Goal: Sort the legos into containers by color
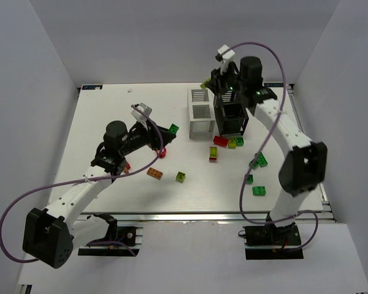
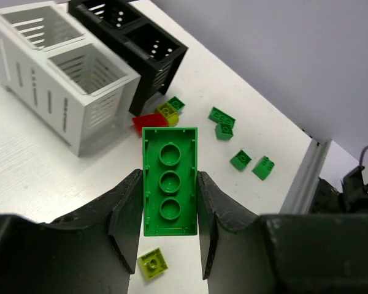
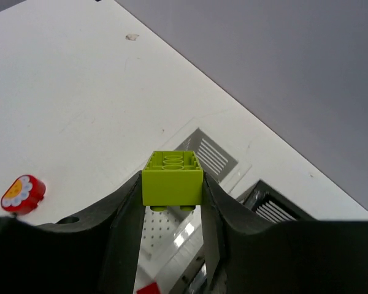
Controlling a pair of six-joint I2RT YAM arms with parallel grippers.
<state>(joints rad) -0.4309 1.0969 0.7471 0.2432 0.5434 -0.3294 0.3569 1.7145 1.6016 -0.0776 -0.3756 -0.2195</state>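
The right arm (image 1: pixel 282 131) stretches to the upper middle of the top view. Its right gripper (image 3: pixel 172 191) hangs over the white container (image 1: pixel 200 111) and the black container (image 1: pixel 232 117), which stand just beside each other, and it pinches a lime brick (image 3: pixel 172 176). The left arm (image 1: pixel 89 187) is bent at the left side. The left gripper (image 2: pixel 170 205) clamps a long green brick (image 2: pixel 170 165), with the hollow side toward the wrist camera. Other legos (image 1: pixel 258 190) lie at the lower right.

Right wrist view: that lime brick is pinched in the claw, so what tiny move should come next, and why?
Probably the right gripper should ease down and open. It is shut on the lime brick, and a pale perforated floor shows just beneath it, likely inside the white box, with the black box beside. Which compartment, I cannot tell.
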